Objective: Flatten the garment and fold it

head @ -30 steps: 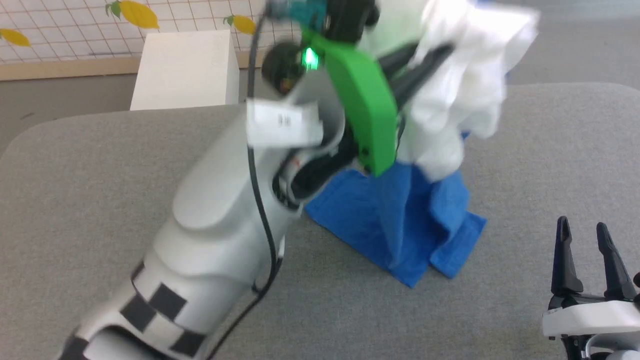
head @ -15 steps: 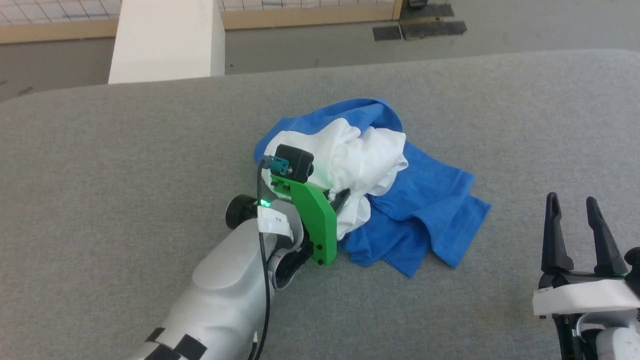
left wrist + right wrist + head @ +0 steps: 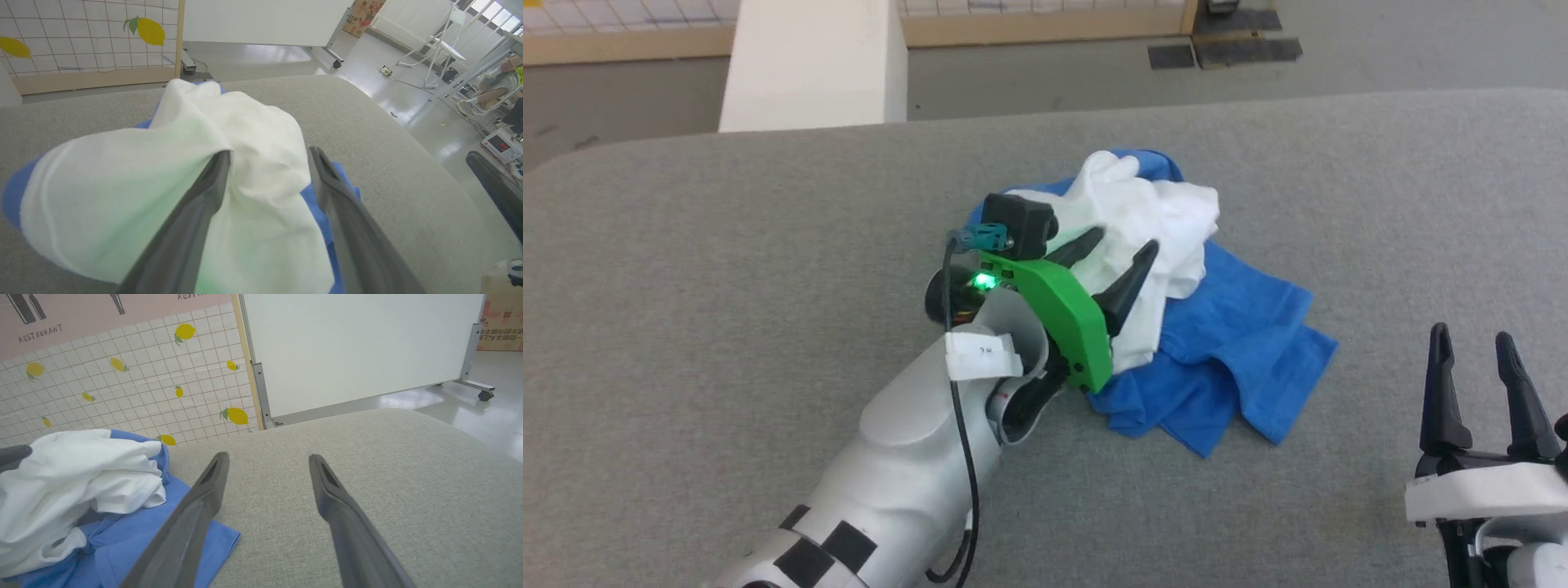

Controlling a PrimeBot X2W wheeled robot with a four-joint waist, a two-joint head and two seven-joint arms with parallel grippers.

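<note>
The garment lies in a crumpled heap on the grey table, its white body bunched on top of the blue sleeves. My left gripper stands open right over the white bunch, fingers spread. In the left wrist view the white cloth of the garment sits loosely between the fingers of the left gripper and drapes over one of them. My right gripper is open at the lower right, apart from the garment. From the right wrist, the garment lies to the left of the right gripper.
A white box stands beyond the table's far left edge. A white panel on wheels and a lemon-patterned wall stand behind the table. A seated person is far off to the right.
My left gripper brought the lifted garment down onto the table, then opened and let it go. The head camera shifted. The right gripper has stayed open.
</note>
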